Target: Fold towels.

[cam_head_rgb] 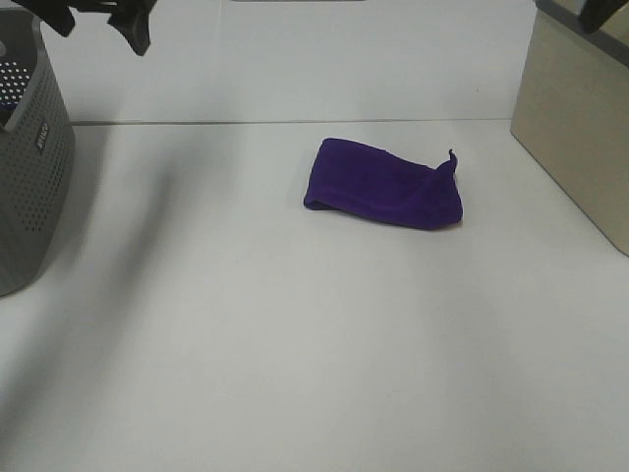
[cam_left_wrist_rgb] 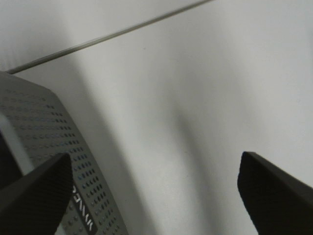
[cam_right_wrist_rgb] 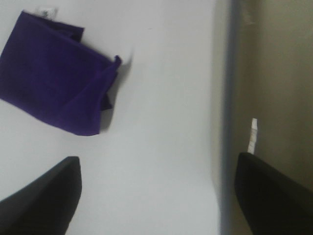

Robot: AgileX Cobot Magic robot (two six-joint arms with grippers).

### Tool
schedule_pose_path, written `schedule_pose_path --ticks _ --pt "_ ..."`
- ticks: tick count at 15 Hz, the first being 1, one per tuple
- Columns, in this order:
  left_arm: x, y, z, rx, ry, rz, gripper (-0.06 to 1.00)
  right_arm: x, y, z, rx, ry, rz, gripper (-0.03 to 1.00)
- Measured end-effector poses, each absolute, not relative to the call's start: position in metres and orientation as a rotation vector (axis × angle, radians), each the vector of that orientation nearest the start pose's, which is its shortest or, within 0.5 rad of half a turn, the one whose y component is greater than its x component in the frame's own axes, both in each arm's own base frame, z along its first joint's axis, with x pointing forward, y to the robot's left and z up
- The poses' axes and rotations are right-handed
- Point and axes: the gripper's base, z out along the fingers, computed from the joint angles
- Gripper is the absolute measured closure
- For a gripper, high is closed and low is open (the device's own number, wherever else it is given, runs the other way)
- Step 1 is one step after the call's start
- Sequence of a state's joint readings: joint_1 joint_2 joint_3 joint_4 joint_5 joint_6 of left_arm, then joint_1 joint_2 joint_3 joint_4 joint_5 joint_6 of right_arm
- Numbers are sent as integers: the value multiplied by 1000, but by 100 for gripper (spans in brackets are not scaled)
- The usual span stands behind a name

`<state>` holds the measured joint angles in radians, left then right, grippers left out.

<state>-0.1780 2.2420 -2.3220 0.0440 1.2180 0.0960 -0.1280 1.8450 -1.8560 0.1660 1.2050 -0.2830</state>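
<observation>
The purple towel [cam_head_rgb: 385, 185] lies folded into a rumpled bundle on the white table, right of centre, with one corner sticking up at its right end. In the right wrist view the towel [cam_right_wrist_rgb: 51, 90] shows a small white tag [cam_right_wrist_rgb: 47, 11] at one edge. My left gripper [cam_head_rgb: 128, 25] hangs high at the far left, above the basket, and its jaws [cam_left_wrist_rgb: 151, 161] are open and empty. My right gripper [cam_right_wrist_rgb: 157, 161] is open too, raised beside the beige box and well off the towel. Only a dark tip of it [cam_head_rgb: 593, 14] shows at the top right of the exterior view.
A grey perforated basket [cam_head_rgb: 34, 147] stands at the table's left edge and fills a corner of the left wrist view [cam_left_wrist_rgb: 49, 127]. A beige box [cam_head_rgb: 575, 138] stands at the right edge, close to my right gripper [cam_right_wrist_rgb: 274, 73]. White table surface surrounds the towel.
</observation>
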Motion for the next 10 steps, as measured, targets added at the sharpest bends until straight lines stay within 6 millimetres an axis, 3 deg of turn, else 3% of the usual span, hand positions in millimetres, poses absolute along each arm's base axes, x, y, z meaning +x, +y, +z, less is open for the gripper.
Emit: schedule_pose_path --ticks 2,3,5,6,8,10 --pt "474 -67 337 301 2543 33 10 366 -69 368 12 2632 60 13" --pt "464 -60 350 270 2532 32 10 344 -73 374 57 2630 55 13" --pt "437 -51 369 219 2545 29 10 291 -61 381 65 2631 62 13" --pt "412 -46 379 201 2555 42 10 251 -47 384 65 2610 105 13" --pt "384 -43 371 179 2629 36 10 209 -30 380 80 2546 197 13" --pt "354 -39 365 174 2677 33 10 169 -18 372 35 2462 175 13"
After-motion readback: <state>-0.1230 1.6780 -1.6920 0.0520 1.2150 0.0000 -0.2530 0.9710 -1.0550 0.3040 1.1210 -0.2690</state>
